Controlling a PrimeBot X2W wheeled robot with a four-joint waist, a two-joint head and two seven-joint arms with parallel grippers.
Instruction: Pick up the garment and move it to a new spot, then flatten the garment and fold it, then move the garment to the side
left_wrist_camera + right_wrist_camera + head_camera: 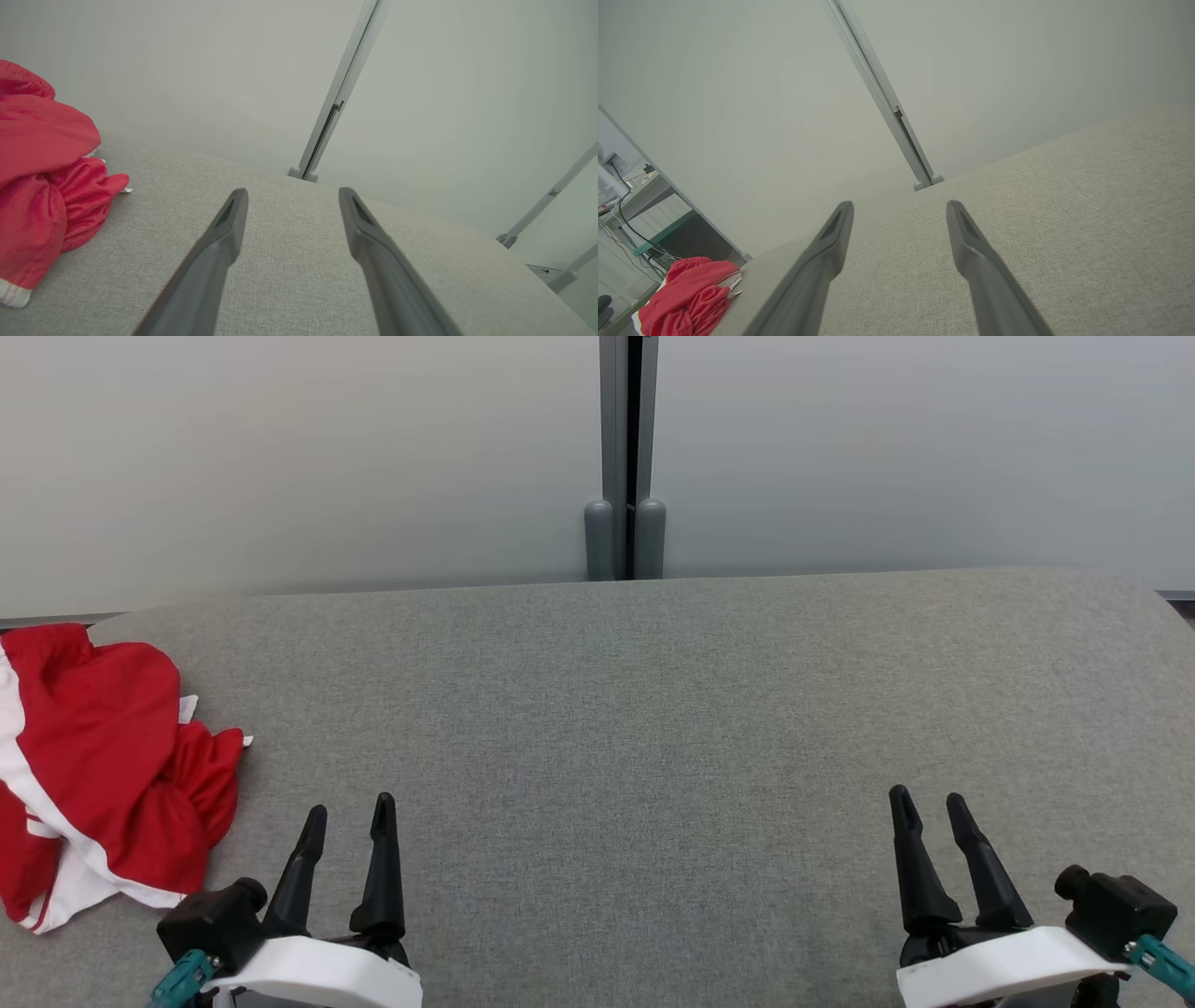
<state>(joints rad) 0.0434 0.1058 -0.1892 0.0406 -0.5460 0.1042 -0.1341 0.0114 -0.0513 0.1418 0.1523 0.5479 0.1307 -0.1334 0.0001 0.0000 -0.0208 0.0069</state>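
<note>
Grey bench [653, 709] against a pale wall [280, 457]: crumpled red-and-white garment [103, 756] at its left edge, just left of my left gripper [351, 806], well apart from my right gripper [928, 797]; both spread, empty.

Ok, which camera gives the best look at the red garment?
The head view. It looks down on the garment, crumpled at the far left, showing its red cloth and white stripes, though the frame edge crops it. The left wrist view shows a close, cropped side; the right wrist view shows it small and distant.
</note>
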